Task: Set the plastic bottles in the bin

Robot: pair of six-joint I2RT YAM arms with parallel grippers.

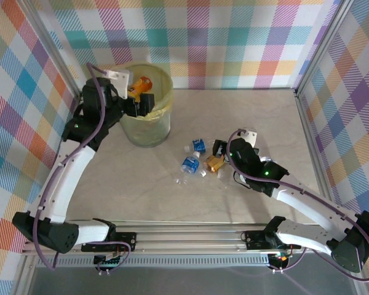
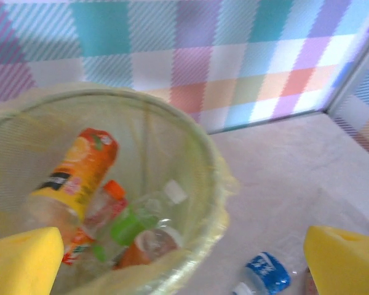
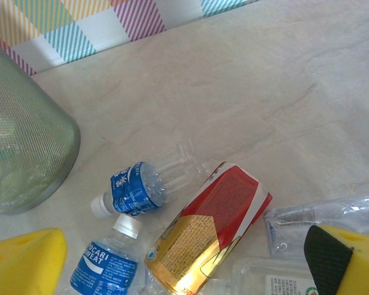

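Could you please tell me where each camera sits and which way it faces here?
Top external: above and behind the bases, looking down on the table; the left arm and right arm both show.
Left wrist: over the bin, looking into it; its yellow pads show.
Right wrist: low over the loose bottles, facing the bin; its pads show.
All three views share the bin.

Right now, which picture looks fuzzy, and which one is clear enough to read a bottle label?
Left wrist view: fuzzy, the orange bottle inside the bin looks smeared. Right wrist view: sharp, the blue bottle has a readable label. Top view: even light, faint shadows.
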